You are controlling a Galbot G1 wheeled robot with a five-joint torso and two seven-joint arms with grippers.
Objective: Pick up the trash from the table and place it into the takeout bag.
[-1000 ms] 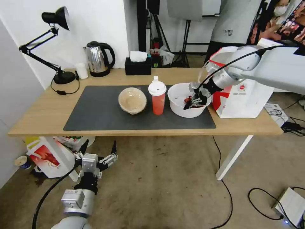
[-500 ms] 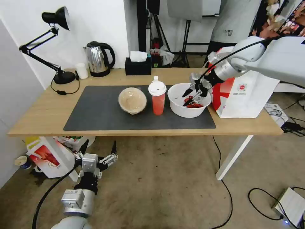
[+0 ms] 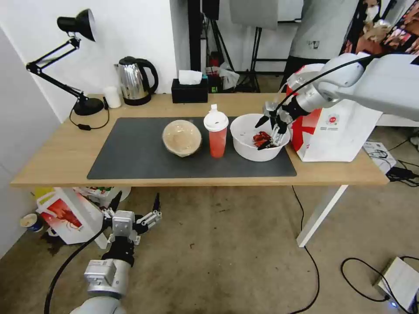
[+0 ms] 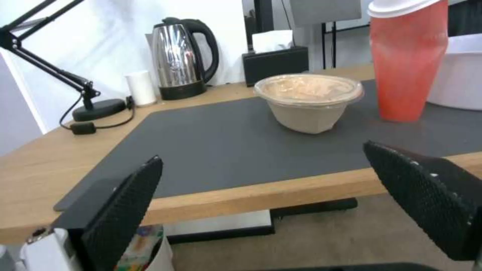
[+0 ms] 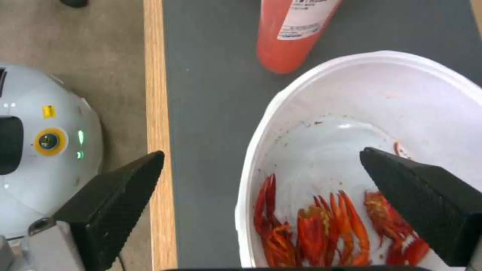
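Round white plastic bowl [image 3: 251, 141], spiky red scraps [image 5: 321, 231]

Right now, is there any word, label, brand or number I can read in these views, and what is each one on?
None reads clearly.
Takeout bag: small round red logo with lines of tiny print beneath, too small to read.
Red drink cup: white sticker label with print, blurred.
Red-and-white carton on the floor: crayfish picture, no legible words.
Kettle, tissue box: no text seen.
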